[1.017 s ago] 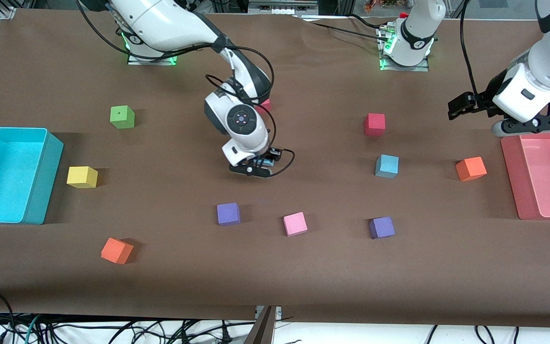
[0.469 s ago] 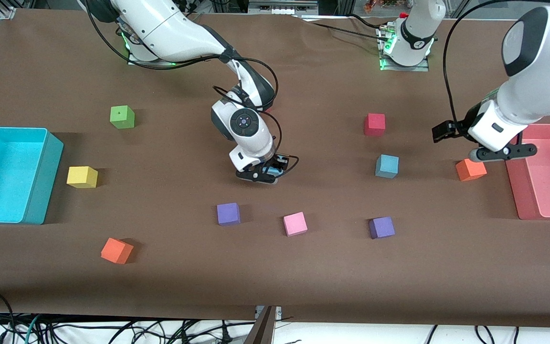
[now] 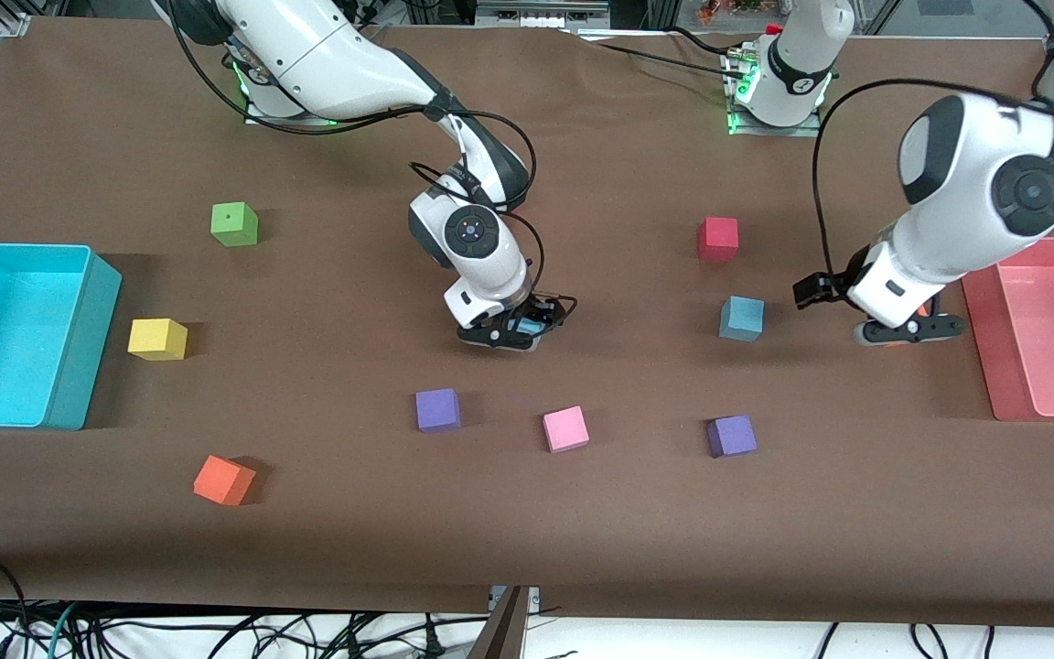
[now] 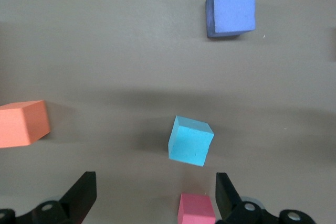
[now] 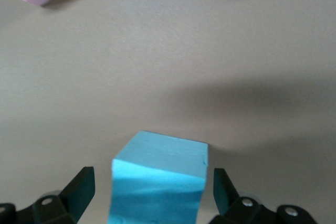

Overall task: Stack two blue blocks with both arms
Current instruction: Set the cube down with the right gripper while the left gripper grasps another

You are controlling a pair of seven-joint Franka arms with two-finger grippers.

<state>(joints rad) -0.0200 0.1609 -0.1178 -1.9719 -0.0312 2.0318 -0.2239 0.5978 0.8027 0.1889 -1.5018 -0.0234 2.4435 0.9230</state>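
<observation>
One blue block point(image 3: 742, 318) sits on the table toward the left arm's end; it also shows in the left wrist view point(image 4: 190, 141). The second blue block point(image 3: 528, 325) sits at mid-table between the fingers of my right gripper point(image 3: 516, 333). In the right wrist view this block point(image 5: 160, 179) has a small gap to each finger, and the right gripper point(image 5: 151, 188) is open around it. My left gripper point(image 3: 902, 331) is open and empty point(image 4: 155, 195). It hangs over an orange cube point(image 4: 21, 124), beside the first blue block and apart from it.
A cyan bin point(image 3: 79, 339) stands at the right arm's end and a red bin point(image 3: 980, 339) at the left arm's end. Loose cubes: red point(image 3: 718, 239), two purple point(image 3: 438, 409) point(image 3: 732, 436), pink point(image 3: 566, 428), green point(image 3: 234, 224), yellow point(image 3: 157, 339), two orange point(image 3: 223, 480).
My left arm has swung from above the red bin toward the table's middle, to over the orange cube. My right gripper has shifted slightly toward the front camera around its blue block.
</observation>
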